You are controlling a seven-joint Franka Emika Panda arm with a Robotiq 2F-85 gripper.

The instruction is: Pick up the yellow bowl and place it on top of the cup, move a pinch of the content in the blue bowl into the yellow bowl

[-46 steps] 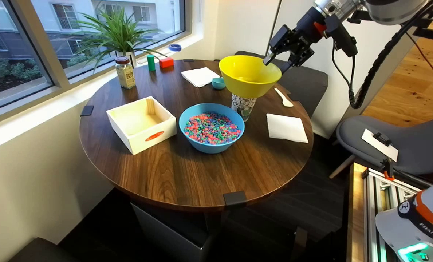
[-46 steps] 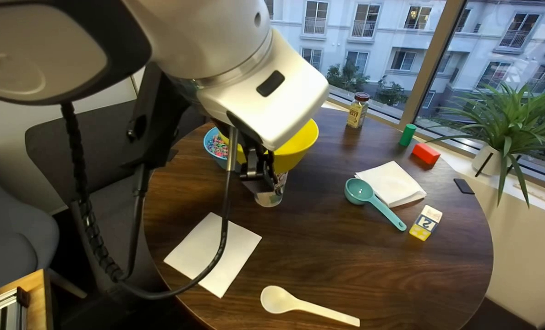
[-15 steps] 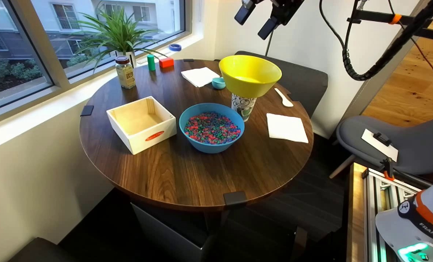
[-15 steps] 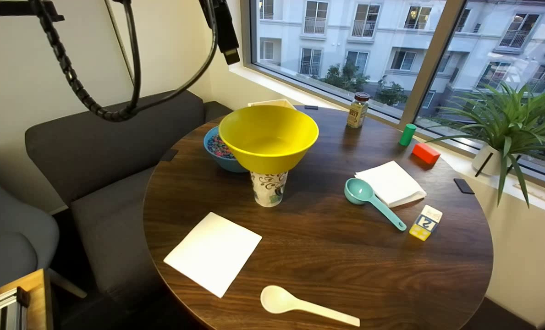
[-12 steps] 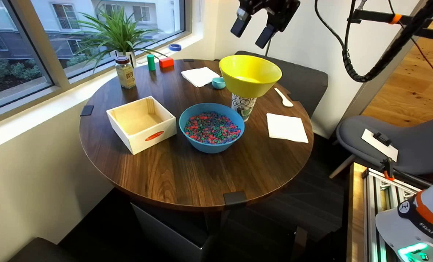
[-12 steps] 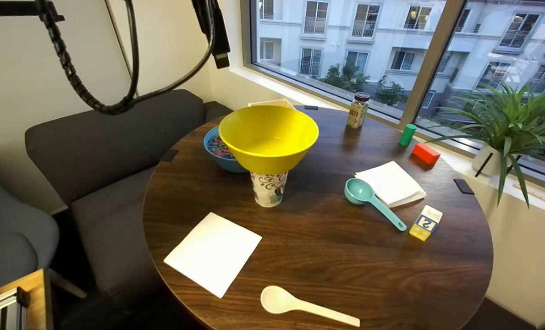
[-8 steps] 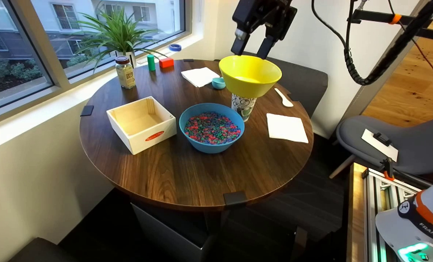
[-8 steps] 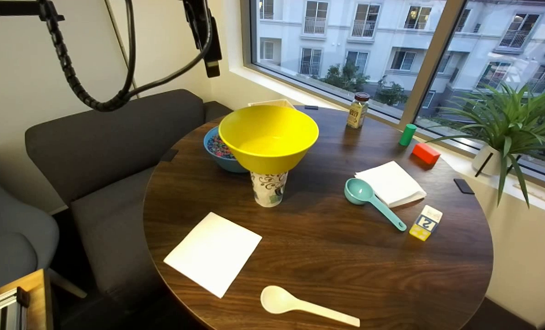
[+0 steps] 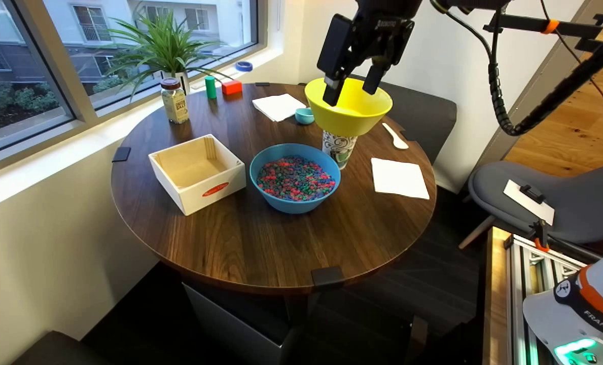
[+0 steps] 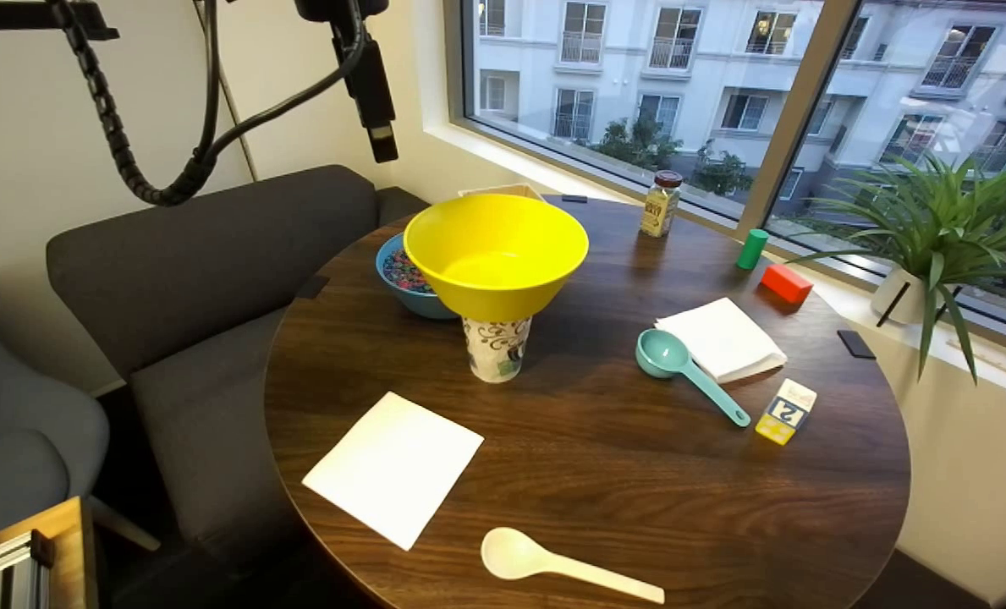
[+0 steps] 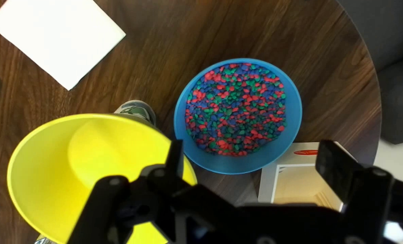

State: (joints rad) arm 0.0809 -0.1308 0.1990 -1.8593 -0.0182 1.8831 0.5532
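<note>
1. The yellow bowl (image 9: 354,120) is sitting on top of the cup (image 9: 338,150), inward from the edges of the round worktop (image 9: 220,238).
2. The gripper (image 9: 352,92) is hanging above the worktop, apart from the yellow bowl and released — its jaws are standing wide apart.
3. Near the cup, the blue bowl (image 9: 295,205) is holding the content (image 9: 296,178) — small red, green and blue bits.
4. The wooden box (image 9: 214,196) is standing just beside the blue bowl, between it and the left-hand edge in an exterior view.
5. The white sheet (image 9: 400,177) and the pale spoon (image 9: 400,144) are lying near the right-hand edge there.
6. In an exterior view, the turquoise scoop (image 10: 662,355) is lying just beside the folded napkin (image 10: 727,338), with the lettered block (image 10: 786,412) near its handle.
7. The jar (image 9: 175,105), green cylinder (image 9: 210,87) and red block (image 9: 232,87) are standing along the edge by the sill (image 9: 52,154).
</note>
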